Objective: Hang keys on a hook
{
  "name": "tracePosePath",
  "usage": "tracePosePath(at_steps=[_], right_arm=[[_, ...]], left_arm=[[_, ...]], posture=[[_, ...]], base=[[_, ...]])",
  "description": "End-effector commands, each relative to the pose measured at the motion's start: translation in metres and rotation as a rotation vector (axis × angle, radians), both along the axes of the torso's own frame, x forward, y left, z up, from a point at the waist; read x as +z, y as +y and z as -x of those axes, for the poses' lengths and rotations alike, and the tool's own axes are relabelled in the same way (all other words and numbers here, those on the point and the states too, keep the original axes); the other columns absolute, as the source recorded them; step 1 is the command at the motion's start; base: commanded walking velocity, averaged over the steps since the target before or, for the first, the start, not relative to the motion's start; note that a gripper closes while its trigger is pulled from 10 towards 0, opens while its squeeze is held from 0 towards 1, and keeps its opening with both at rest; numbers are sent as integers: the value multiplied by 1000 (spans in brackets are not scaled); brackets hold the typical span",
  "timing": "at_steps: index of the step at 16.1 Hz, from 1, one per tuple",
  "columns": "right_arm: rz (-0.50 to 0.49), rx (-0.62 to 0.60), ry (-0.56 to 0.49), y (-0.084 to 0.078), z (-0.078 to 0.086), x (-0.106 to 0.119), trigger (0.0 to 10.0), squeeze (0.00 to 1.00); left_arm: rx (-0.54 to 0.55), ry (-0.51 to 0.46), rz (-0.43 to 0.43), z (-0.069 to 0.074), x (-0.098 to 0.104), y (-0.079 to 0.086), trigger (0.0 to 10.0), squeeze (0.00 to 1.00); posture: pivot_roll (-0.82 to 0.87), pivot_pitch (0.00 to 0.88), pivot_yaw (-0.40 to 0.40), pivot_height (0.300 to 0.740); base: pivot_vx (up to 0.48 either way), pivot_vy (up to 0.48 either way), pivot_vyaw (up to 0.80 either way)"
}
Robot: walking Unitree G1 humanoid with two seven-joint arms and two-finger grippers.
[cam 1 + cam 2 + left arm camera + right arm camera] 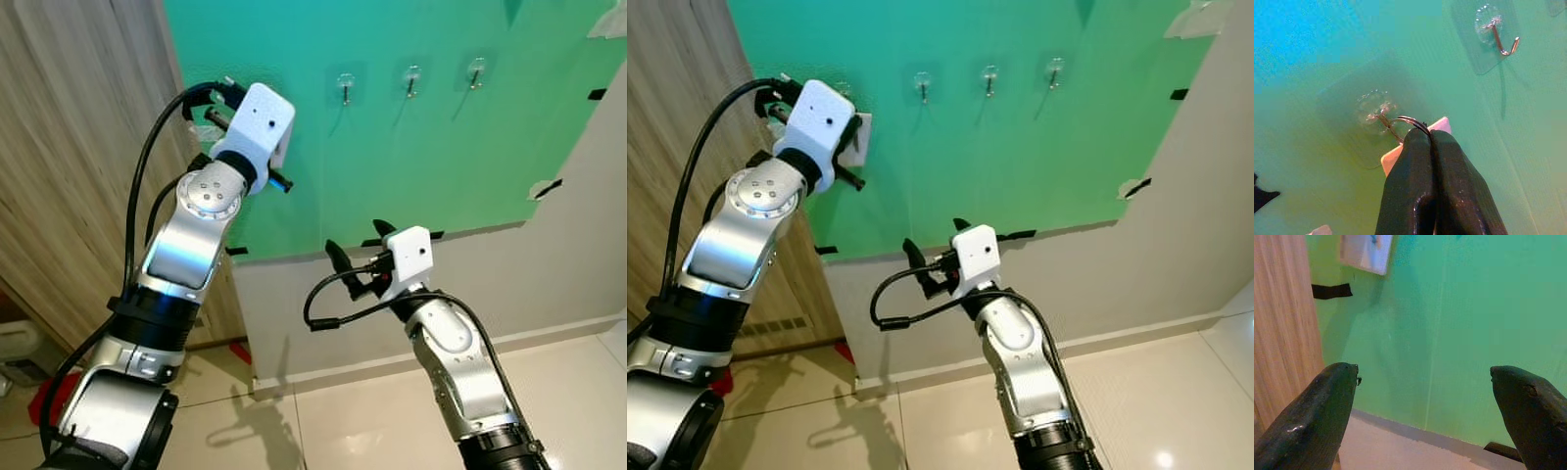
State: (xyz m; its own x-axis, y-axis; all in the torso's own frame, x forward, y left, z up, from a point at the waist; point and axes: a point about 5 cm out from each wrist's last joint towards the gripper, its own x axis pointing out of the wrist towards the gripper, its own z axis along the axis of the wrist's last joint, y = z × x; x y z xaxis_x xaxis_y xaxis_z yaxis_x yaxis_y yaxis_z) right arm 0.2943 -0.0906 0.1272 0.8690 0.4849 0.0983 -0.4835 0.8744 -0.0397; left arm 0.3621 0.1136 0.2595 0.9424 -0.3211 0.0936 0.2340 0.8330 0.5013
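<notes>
Eye views: the left gripper [279, 176] is raised against the green wall sheet [441, 147], left of three adhesive hooks [345, 88]; the right gripper [358, 257] hovers lower.
Left wrist view: jaws closed on a key ring [1411, 122] touching a wall hook [1382, 117].
Right wrist view: jaws spread wide, holding nothing.

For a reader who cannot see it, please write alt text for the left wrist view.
The left gripper, fingers shut, holds a key ring at a clear stick-on hook on a green sheet. A pale tag shows behind the fingers, and a second hook sits farther along the sheet.
</notes>
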Motion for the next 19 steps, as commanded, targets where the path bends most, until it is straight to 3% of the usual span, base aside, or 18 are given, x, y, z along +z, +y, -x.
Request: tracePosePath(at_steps=[1, 11, 15, 19], right_arm=[[-5, 3, -25, 1, 0, 6, 10000, 0], [-6, -5, -20, 0, 2, 5, 10000, 0], [-7, 0, -16, 1, 2, 4, 10000, 0], [-6, 4, -12, 2, 2, 3, 10000, 0]], left_arm=[[15, -6, -18, -2, 4, 3, 10000, 0], [10, -9, -101, -12, 13, 2, 10000, 0], [-21, -10, -238, -17, 17, 0, 10000, 0], [-94, -7, -472, -17, 13, 2, 10000, 0]], posture=[[-113, 0, 53, 740], [-123, 0, 63, 740], [-119, 0, 64, 740], [-117, 0, 67, 740]], base=[[0, 0, 0], [0, 0, 0], [0, 0, 0], [0, 0, 0]])
